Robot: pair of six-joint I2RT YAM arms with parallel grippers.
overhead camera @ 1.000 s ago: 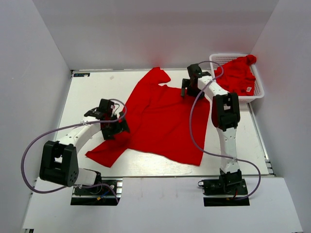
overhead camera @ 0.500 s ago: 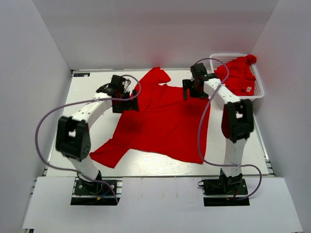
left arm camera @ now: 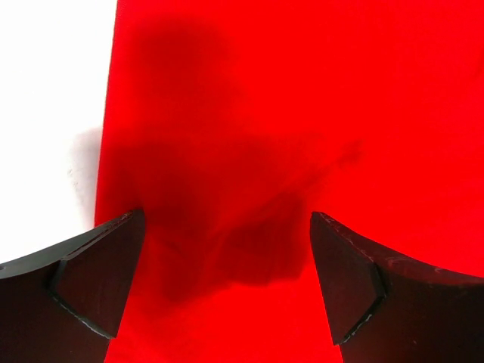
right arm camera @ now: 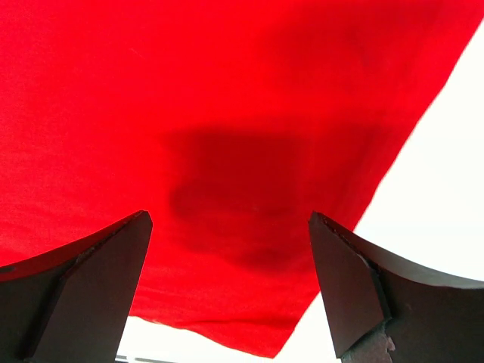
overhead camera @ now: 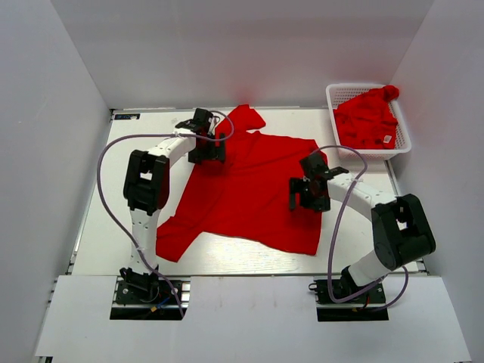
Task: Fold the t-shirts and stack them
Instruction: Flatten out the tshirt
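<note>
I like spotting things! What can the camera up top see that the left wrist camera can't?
Only the top camera shows both arms, the right gripper, the whole spread t-shirt, and a white basket holding another red t-shirt. Only the left wrist camera shows the left gripper's open fingers up close, with a dark shadow on the cloth. Both show the red t-shirt's edge lying on the white table.
</note>
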